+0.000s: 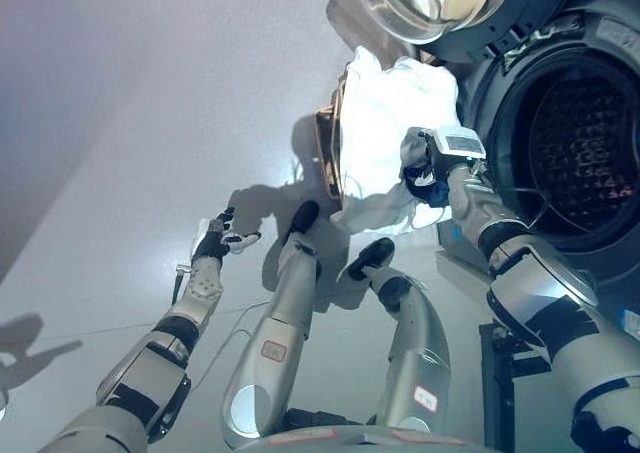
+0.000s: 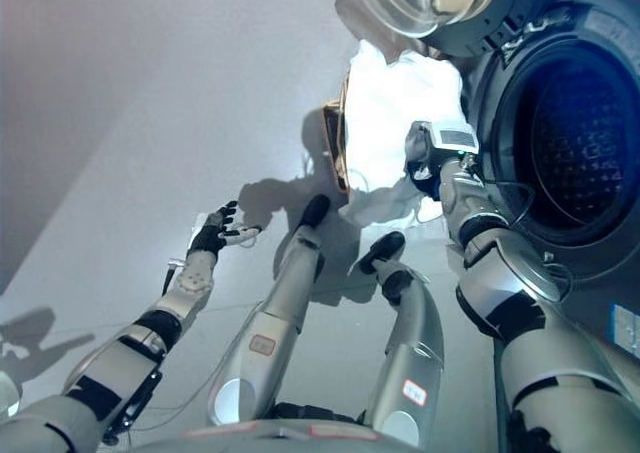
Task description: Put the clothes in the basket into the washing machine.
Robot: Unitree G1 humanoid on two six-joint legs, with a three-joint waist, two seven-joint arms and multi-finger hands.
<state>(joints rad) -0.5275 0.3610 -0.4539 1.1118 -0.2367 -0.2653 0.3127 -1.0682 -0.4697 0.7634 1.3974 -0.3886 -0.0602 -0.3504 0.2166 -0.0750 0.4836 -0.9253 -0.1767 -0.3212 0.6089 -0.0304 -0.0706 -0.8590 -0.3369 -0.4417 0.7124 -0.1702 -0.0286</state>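
Note:
A basket (image 1: pixel 327 153) with a brown rim stands on the floor left of the washing machine (image 1: pixel 560 143). White clothes (image 1: pixel 390 123) fill it and hang over its side. My right hand (image 1: pixel 428 178) is at a dark blue cloth on the white clothes, at the basket's right side, and its fingers are hidden in the folds. The machine's drum (image 1: pixel 585 158) is dark, and its round glass door (image 1: pixel 425 3) is swung open above the basket. My left hand (image 1: pixel 220 235) hangs over the floor far left of the basket, fingers spread and empty.
The grey floor (image 1: pixel 150 123) stretches left of the basket. The machine's front panel (image 1: pixel 470 263) drops to the floor under the drum opening.

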